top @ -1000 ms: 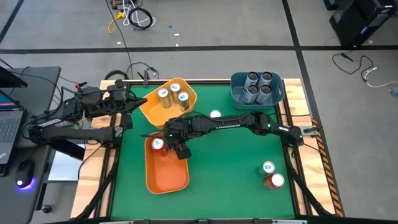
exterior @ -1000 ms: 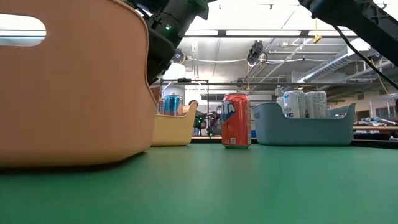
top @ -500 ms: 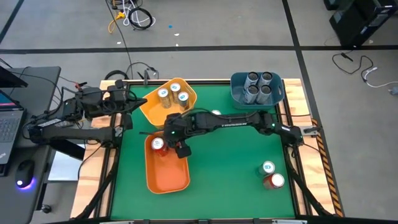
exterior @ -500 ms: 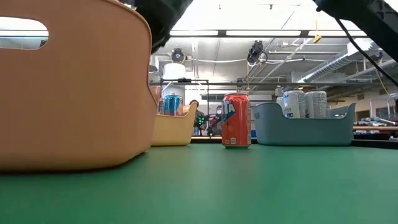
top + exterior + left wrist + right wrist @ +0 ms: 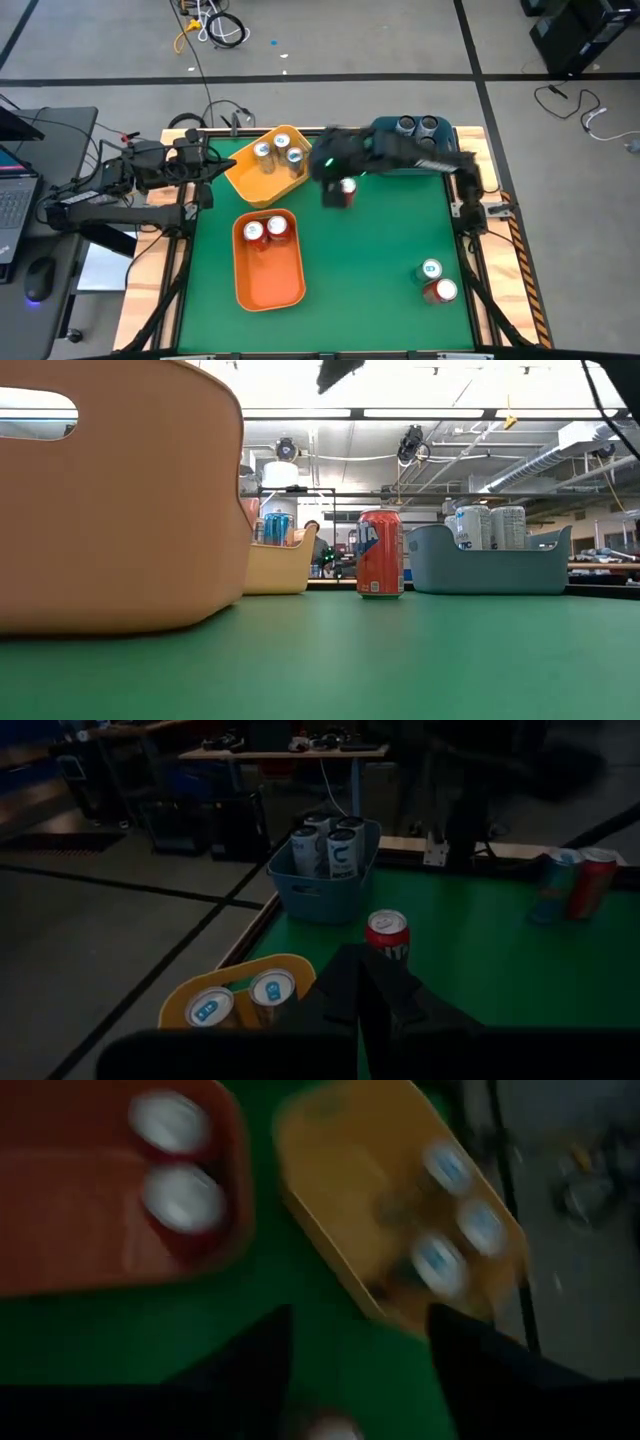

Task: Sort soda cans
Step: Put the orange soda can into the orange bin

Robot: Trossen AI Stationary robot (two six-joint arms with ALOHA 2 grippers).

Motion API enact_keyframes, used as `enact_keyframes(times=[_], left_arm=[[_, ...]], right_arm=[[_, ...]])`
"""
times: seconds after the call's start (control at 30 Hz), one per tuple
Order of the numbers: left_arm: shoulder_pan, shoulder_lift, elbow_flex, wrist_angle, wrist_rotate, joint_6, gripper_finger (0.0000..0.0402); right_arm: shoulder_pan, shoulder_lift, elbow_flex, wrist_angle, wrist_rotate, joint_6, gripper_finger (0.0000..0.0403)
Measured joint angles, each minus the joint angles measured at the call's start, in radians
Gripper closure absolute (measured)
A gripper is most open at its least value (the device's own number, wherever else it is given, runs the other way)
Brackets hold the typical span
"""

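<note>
My right gripper (image 5: pixel 336 180) is open and blurred with motion. It hangs above a lone red can (image 5: pixel 347 189) that stands upright on the green table toward the far side. In the right wrist view that can's top (image 5: pixel 330 1430) shows low between the two spread fingers. Two red cans (image 5: pixel 266 229) stand in the orange bin (image 5: pixel 268 280). Three teal-topped cans (image 5: pixel 276 154) stand in the yellow bin (image 5: pixel 245 178), and several grey cans (image 5: pixel 417 127) stand in the blue bin (image 5: pixel 440 155). My left gripper (image 5: pixel 207 166) waits shut at the table's left edge.
A teal-topped can (image 5: pixel 431 269) and a red can (image 5: pixel 443 291) stand together near the table's right near corner. In the low view the orange bin (image 5: pixel 120 500) fills the left foreground. Bare green mat lies between the bins and those two cans.
My right gripper left the orange bin, rose, and swung fast toward the far right, ending over the lone red can. A second red can now stands in the orange bin where the gripper had been.
</note>
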State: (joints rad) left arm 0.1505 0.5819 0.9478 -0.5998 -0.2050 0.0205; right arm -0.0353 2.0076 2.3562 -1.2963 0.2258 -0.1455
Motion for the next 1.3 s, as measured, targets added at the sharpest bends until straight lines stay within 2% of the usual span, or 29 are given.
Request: enact_keyframes(times=[0.13, 0.2, 0.23, 0.3, 0.43, 0.6, 0.73, 0.87, 1.13, 1.23, 1.3], left_arm=[[0.000, 0.022, -0.025, 0.005, 0.036, -0.018, 0.0400], [0.000, 0.045, -0.049, 0.001, 0.048, -0.025, 0.0400], [0.000, 0.055, -0.060, -0.001, 0.051, -0.025, 0.0400], [0.000, 0.070, -0.079, 0.003, 0.050, -0.024, 0.0400], [0.000, 0.075, -0.102, 0.067, 0.050, -0.005, 0.0401], [0.001, 0.074, -0.105, 0.077, 0.068, -0.005, 0.0401], [0.000, 0.081, -0.105, 0.077, 0.069, -0.005, 0.0401], [0.001, 0.088, -0.105, 0.079, 0.068, -0.006, 0.0401], [0.001, 0.100, -0.105, 0.065, 0.065, -0.028, 0.0401], [0.000, 0.103, -0.105, 0.069, 0.064, -0.028, 0.0401], [0.000, 0.103, -0.105, 0.071, 0.064, -0.028, 0.0401]], right_arm=[[-0.091, -0.076, -0.016, -0.134, 0.010, 0.014, 0.0316], [-0.135, -0.108, -0.055, -0.152, -0.033, -0.016, 0.0374], [-0.155, -0.125, -0.082, -0.148, -0.065, -0.030, 0.0388], [-0.186, -0.157, -0.152, -0.122, -0.130, -0.038, 0.0385], [-0.220, -0.218, -0.356, -0.015, -0.209, -0.040, 0.0359], [-0.231, -0.306, -0.644, 0.231, -0.310, -0.037, 0.0336], [-0.240, -0.353, -0.795, 0.330, -0.293, 0.023, 0.0300], [-0.233, -0.370, -0.868, 0.419, -0.289, 0.069, 0.0235], [-0.206, -0.353, -0.936, 0.444, -0.270, 0.101, 0.0066], [-0.203, -0.351, -0.959, 0.466, -0.254, 0.100, 0.0022], [-0.207, -0.351, -0.979, 0.473, -0.233, 0.100, 0.0008]])
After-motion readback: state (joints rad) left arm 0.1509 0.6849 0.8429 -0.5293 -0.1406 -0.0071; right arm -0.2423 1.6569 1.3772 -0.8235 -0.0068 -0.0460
